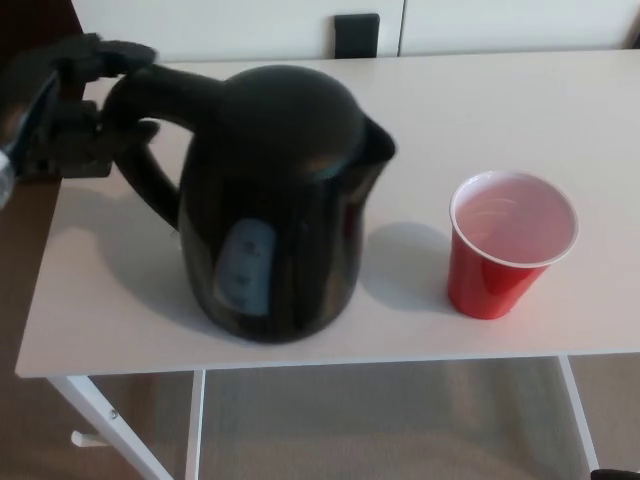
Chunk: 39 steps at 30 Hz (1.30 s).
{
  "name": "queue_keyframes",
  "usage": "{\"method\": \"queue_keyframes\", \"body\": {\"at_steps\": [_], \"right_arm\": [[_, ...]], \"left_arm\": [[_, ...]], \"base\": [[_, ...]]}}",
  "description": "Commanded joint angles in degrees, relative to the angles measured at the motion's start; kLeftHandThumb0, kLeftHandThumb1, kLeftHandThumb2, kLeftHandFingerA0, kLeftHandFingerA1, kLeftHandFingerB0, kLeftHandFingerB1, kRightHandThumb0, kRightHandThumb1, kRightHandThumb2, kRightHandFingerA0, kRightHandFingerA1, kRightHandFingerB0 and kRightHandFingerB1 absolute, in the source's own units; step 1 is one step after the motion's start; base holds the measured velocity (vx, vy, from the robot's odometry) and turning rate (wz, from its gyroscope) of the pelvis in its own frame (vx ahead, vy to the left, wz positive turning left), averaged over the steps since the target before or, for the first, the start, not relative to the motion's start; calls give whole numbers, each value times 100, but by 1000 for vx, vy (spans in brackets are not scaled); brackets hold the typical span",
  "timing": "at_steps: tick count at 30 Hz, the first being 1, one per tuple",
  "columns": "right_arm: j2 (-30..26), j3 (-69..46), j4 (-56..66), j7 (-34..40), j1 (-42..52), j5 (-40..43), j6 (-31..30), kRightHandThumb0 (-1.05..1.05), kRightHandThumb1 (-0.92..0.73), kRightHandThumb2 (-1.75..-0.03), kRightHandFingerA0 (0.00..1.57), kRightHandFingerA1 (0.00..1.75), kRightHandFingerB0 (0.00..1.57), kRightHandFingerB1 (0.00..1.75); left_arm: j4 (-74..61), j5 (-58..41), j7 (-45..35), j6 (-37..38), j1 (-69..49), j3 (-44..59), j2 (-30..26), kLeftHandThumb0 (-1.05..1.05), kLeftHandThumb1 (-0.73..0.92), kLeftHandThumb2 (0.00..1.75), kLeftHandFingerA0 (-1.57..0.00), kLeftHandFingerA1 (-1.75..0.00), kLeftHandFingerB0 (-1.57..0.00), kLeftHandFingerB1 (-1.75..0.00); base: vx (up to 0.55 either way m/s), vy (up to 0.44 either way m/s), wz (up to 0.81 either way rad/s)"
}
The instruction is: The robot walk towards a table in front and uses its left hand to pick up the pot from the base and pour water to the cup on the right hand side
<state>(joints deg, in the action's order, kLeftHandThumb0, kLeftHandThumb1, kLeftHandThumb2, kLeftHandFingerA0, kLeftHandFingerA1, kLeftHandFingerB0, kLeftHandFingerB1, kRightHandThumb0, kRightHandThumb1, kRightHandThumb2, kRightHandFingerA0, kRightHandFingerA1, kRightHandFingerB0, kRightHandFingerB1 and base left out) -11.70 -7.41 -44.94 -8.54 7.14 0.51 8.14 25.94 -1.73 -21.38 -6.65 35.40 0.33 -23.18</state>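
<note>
A black pot (275,200) is seen near the front edge of the white worktop (500,100), toward its left side. The pot appears tilted, with the lid end leaning toward the right and the spout (378,145) turned to the right. A pale water-level window (245,265) is visible on its lower front wall. Whether the pot is touching the worktop or has been raised clear of it cannot be told; a shadow lies beneath and to its left.

The left hand (65,110) is seen at the upper left edge of the picture, closed around the top of the pot's curved handle (150,130), with 1 finger laid over the handle's upper bend. Only a dark tip of the right hand is visible, at the bottom right corner.

A red cup (510,245) with a white inside stands upright on the worktop to the right of the pot, apart from it, close to the front edge. Whether anything is in the cup cannot be told.

Behind the worktop, a small dark block (356,35) is set against the pale wall. White frame legs (110,425) are visible below the worktop.
</note>
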Motion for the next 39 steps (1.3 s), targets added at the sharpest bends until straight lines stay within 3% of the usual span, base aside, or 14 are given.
{"method": "queue_keyframes", "body": {"at_steps": [1, 2, 6, 11, 19, 28, 32, 34, 35, 39], "right_arm": [[-118, -11, -40, -36, -25, 11, -81, -34, -59, -56, 67, 50, 58, 46], [-124, -5, -54, -42, -35, 4, -83, -35, -59, -57, 67, 50, 58, 46], [-153, 35, -78, -51, -90, -39, -134, -34, -58, -56, 68, 50, 60, 46], [-191, 102, -40, -70, -128, -78, -182, -33, -58, -56, 66, 50, 58, 46], [-289, 162, 54, -94, -159, -59, -167, -33, -59, -57, 68, 51, 58, 45], [-329, 204, 2, -89, -151, -82, -129, -33, -59, -57, 65, 49, 58, 45], [-316, 225, 39, -47, -131, -95, -178, -32, -58, -57, 70, 51, 58, 45], [-314, 229, 13, -44, -139, -96, -159, -35, -59, -57, 68, 50, 58, 45], [-319, 242, 30, -39, -121, -112, -146, -33, -60, -56, 68, 50, 59, 45], [-339, 243, 83, -60, -68, -107, -142, -34, -59, -57, 67, 51, 58, 46]], "left_arm": [[-413, -610, -1047, -532, 249, -193, 270, -1, 76, 78, -117, -127, -90, -76], [-550, -624, -1064, -635, 210, -249, 336, 2, 76, 81, -119, -116, -88, -80], [-856, -598, -1166, -907, 170, -417, 497, 2, 78, 83, -114, -125, -86, -85], [-890, -596, -1231, -1007, 221, -442, 608, 2, 78, 84, -116, -123, -84, -91], [-981, -492, -1148, -1103, 261, -433, 822, 3, 77, 89, -110, -123, -79, -114], [-1498, -557, -722, -1515, 72, -159, 981, 3, 78, 86, -102, -140, -77, -117], [-1820, -834, -330, -1654, 119, 429, 1203, -4, 84, 75, -108, -134, -73, -115], [-1804, -881, -204, -1704, 236, 658, 1289, -9, 83, 76, -106, -139, -73, -114], [-1807, -871, -112, -1754, 317, 765, 1306, -14, 82, 74, -92, -160, -71, -114], [-1674, -769, 297, -1572, 732, 1164, 1310, -19, 79, 72, -94, -159, -75, -117]], "base": [[0, 0, 0], [0, 0, 0], [0, 0, 0], [0, 0, 0], [0, 0, 0], [0, 0, 0], [0, 0, 0], [0, 0, 0], [0, 0, 0], [0, 0, 0]]}}
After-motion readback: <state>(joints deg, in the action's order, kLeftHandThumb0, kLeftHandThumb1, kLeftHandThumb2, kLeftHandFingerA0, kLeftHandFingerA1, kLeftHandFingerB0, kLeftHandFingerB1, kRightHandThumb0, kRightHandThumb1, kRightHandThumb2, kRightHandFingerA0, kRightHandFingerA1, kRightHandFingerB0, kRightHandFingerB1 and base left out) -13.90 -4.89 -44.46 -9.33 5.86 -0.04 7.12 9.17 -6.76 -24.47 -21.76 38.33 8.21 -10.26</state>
